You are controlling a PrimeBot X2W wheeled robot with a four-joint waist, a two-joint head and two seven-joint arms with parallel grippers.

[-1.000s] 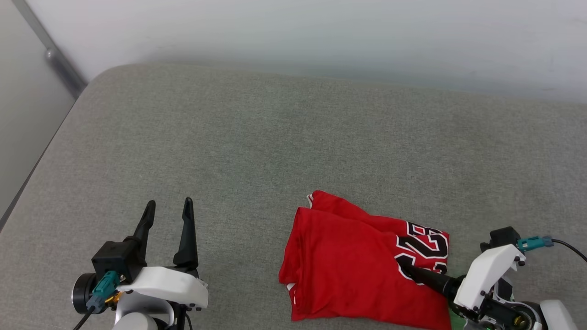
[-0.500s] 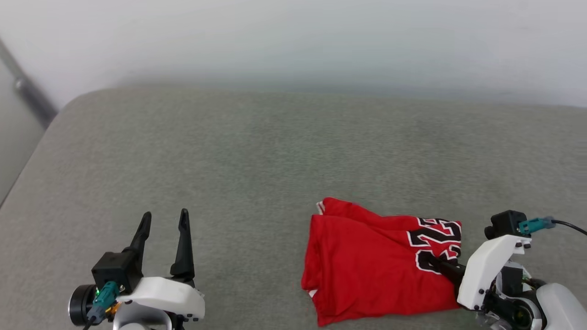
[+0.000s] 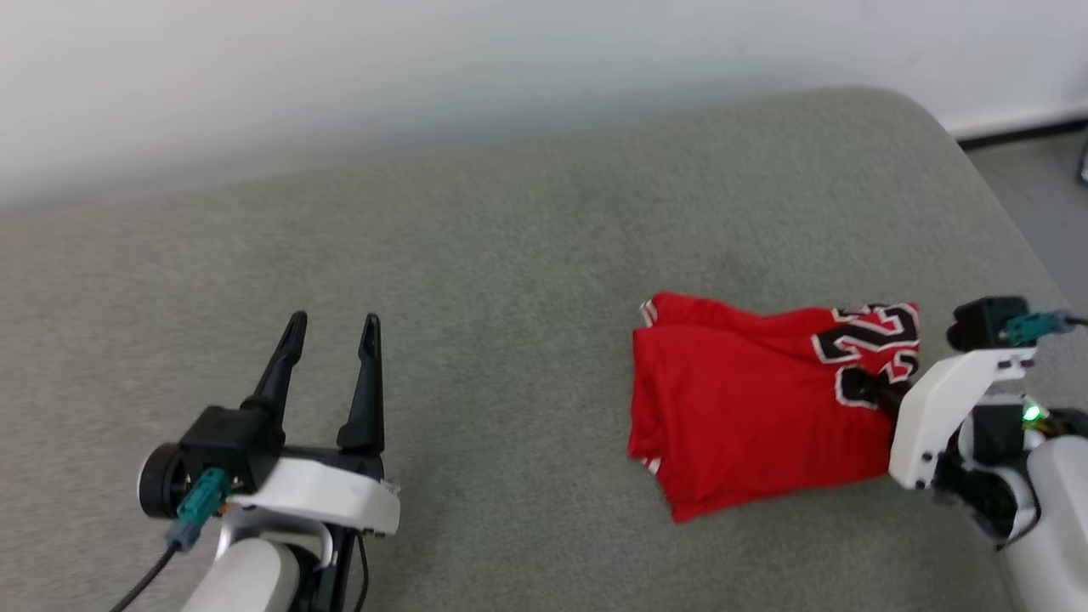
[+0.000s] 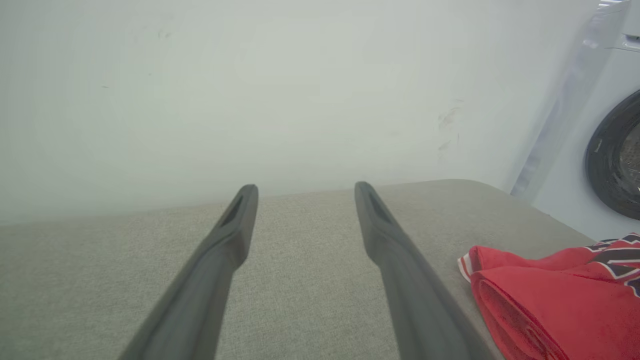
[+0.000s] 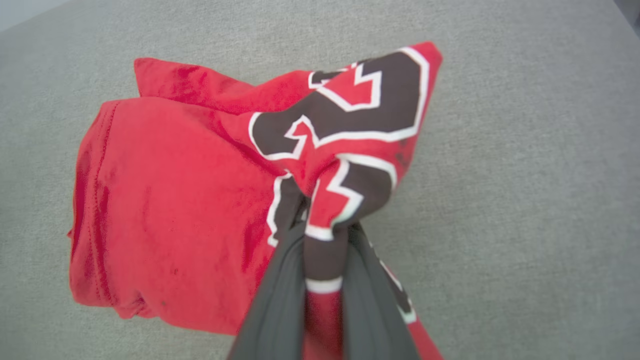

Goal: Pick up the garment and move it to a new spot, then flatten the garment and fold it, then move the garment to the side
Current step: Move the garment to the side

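Surface: a grey woven pad (image 3: 476,255) before me, flat, its far right corner rounded; a cushion or mattress, perhaps
Far edge: meets a pale wall (image 3: 340,68)
On it: the garment (image 3: 748,399), red, folded into a rough block, on my right half
How it lies: mostly flat on the weave; the end with the black-and-white numerals is bunched and lifted

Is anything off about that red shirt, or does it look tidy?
Slightly off: the folded red jersey is bunched at its numbered corner, where the right claw pinches it, so the numerals crumple. The rest lies on the grey padded surface.
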